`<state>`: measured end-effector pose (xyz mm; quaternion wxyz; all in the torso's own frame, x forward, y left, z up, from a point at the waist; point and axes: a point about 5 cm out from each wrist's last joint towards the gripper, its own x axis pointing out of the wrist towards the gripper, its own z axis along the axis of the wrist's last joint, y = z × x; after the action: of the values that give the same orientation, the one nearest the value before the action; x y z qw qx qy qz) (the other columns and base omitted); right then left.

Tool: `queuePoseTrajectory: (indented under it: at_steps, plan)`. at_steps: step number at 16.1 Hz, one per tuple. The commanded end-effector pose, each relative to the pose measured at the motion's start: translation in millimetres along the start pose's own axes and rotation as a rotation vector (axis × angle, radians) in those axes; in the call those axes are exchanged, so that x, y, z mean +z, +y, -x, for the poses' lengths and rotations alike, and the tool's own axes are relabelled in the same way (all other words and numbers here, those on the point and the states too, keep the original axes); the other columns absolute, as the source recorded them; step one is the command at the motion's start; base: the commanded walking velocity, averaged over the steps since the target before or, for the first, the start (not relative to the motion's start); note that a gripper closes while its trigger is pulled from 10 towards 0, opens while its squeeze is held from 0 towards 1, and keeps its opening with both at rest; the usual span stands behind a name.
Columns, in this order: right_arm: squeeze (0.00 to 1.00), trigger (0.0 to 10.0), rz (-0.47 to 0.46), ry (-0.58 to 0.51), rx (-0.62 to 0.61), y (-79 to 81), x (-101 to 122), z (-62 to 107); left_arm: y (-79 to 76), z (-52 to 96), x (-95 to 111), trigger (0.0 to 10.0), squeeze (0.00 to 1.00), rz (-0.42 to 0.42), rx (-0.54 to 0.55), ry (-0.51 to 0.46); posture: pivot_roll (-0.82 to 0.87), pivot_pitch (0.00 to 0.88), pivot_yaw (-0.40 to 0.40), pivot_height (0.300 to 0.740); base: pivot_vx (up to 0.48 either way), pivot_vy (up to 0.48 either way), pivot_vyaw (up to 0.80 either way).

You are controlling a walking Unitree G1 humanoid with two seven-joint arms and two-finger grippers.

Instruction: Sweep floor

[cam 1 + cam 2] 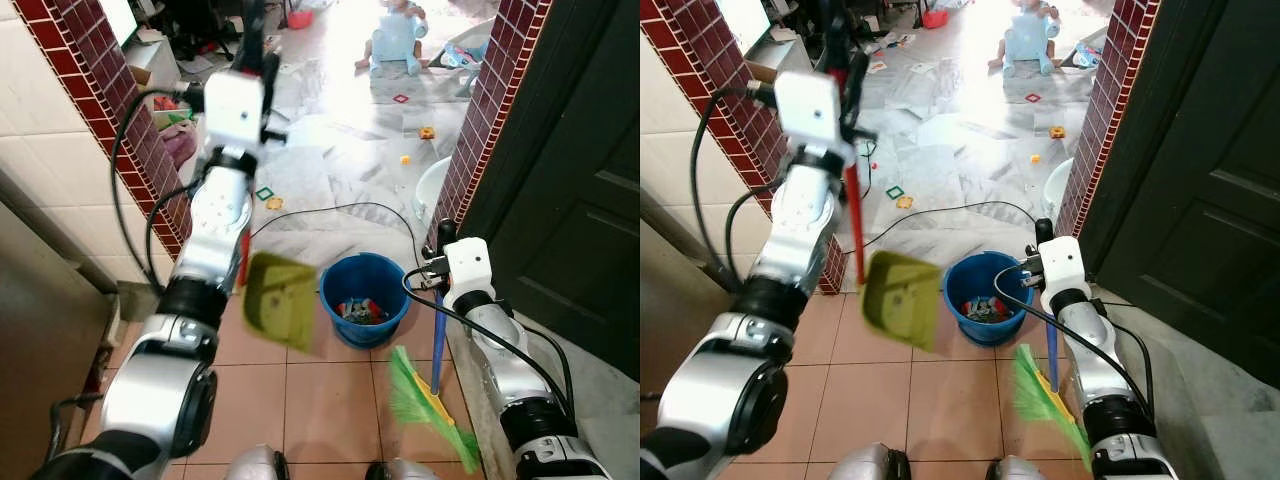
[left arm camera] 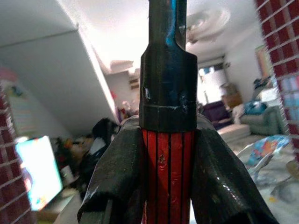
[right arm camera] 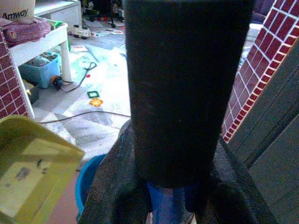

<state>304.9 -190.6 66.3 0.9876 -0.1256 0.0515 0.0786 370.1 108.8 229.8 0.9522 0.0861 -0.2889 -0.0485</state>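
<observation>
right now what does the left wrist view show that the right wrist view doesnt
Left wrist view alone: the left gripper shut on the red dustpan handle, a lit screen and a sofa beyond. Right wrist view alone: the right gripper shut on the blue broom handle, the yellow dustpan, the blue bucket, a white table and a cable across the floor. Both share a red brick wall edge and the marble floor scattered with toys.
</observation>
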Motion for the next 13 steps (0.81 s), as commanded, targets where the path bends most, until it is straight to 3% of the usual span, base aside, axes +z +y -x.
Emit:
queuePoseTrajectory:
  at_steps: [1, 2, 4, 6, 8, 11, 13]
  plan:
    - [0.00, 10.0, -0.039, 0.074, 0.026, 7.6, -17, 6.0, 8.2, -5.3, 11, 10.0, 0.00, -0.027, 0.022, -0.067, -0.14, 0.000, 0.046, 0.740, 0.000, 0.000, 0.00]
    - [0.00, 10.0, -0.053, 0.071, 0.050, 13.6, -17, 5.7, 20.4, 4.5, 2, 10.0, 0.00, -0.065, 0.079, -0.028, -0.13, 0.000, 0.041, 0.740, 0.000, 0.000, 0.00]
    - [0.00, 10.0, -0.071, 0.055, 0.072, 19.0, -15, 5.4, 27.4, 14.8, -9, 10.0, 0.00, -0.064, 0.127, 0.027, -0.12, 0.000, 0.026, 0.740, 0.000, 0.000, 0.00]
    - [0.00, 10.0, -0.087, 0.038, 0.106, 25.3, -11, 4.6, 35.1, 35.3, -27, 10.0, 0.00, -0.062, 0.210, 0.117, -0.11, 0.000, 0.000, 0.740, 0.000, 0.000, 0.00]
    - [0.00, 10.0, -0.095, 0.013, 0.143, 31.2, -2, 0.4, 39.6, 66.9, -50, 10.0, 0.00, -0.040, 0.276, 0.232, -0.10, 0.000, -0.025, 0.740, 0.000, 0.000, 0.00]
    - [0.00, 10.0, -0.124, -0.029, 0.196, 38.3, 9, -3.1, 32.4, 103.5, -69, 10.0, 0.00, -0.016, 0.307, 0.360, -0.09, 0.000, -0.043, 0.740, 0.000, 0.000, 0.00]
    - [0.00, 10.0, -0.139, -0.033, 0.207, 42.5, 9, -3.8, 31.8, 117.7, -74, 10.0, 0.00, -0.005, 0.324, 0.403, -0.09, 0.000, -0.044, 0.740, 0.000, 0.187, 0.00]
